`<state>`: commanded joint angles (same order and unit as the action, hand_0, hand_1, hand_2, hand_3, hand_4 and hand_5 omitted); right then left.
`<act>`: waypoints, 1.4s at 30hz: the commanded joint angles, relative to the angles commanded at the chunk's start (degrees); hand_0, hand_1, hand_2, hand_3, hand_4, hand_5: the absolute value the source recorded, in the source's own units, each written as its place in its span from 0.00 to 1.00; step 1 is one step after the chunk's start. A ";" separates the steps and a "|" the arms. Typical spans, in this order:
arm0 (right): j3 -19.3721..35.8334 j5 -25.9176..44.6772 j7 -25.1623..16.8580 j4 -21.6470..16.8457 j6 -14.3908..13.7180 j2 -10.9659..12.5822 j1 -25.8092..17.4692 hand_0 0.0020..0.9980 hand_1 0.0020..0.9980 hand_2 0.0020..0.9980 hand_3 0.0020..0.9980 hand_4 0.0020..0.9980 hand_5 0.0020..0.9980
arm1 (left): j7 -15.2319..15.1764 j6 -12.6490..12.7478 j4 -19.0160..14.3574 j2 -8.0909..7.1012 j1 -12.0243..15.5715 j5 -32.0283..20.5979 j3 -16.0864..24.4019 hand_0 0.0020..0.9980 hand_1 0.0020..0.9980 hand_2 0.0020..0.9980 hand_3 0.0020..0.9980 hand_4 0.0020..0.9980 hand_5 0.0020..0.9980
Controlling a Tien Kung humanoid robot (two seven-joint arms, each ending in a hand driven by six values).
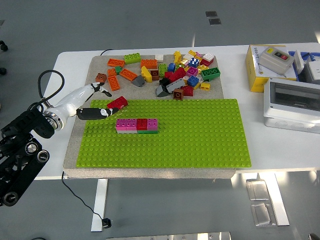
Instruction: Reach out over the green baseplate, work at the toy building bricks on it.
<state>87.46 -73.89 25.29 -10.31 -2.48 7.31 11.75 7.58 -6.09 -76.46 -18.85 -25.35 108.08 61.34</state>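
Note:
A green baseplate (200,135) lies on a grey mat. On its left part stands a short row of joined bricks (137,125): pink, red and pink on grey and green. A red brick (117,103) sits tilted at the plate's far left corner. My left hand (96,102) hangs over the plate's far left corner, fingers spread and holding nothing, with a dark thumb pointing at the red brick. It is left of and apart from the row. The right arm is out of view.
A pile of loose coloured bricks (170,72) covers the mat's far side. A yellow box with a grey switch unit (267,65) and a white enclosure (295,102) stand at the table's right. A black cable (47,82) loops behind my left arm.

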 joint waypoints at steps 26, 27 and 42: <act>-6.97 5.55 -0.61 0.00 -1.40 -0.39 -0.21 0.65 0.56 0.66 0.76 0.57 1.00 | -2.09 7.06 1.71 0.68 4.33 0.94 1.41 0.95 0.97 1.00 0.73 0.76 0.52; -6.80 5.30 -0.57 0.00 -1.37 -0.43 -0.28 0.65 0.56 0.66 0.76 0.57 1.00 | -2.15 7.12 1.72 0.71 4.46 0.90 1.35 0.95 0.97 1.00 0.73 0.76 0.52; -6.17 4.22 -0.34 0.00 -1.21 -0.85 -1.29 0.65 0.57 0.67 0.76 0.57 1.00 | -4.12 8.84 1.81 0.21 5.35 0.59 1.28 0.94 0.96 1.00 0.73 0.75 0.50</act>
<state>81.28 -69.66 24.94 -10.31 -3.69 6.46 10.45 3.46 2.74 -74.65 -18.64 -20.00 108.66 62.62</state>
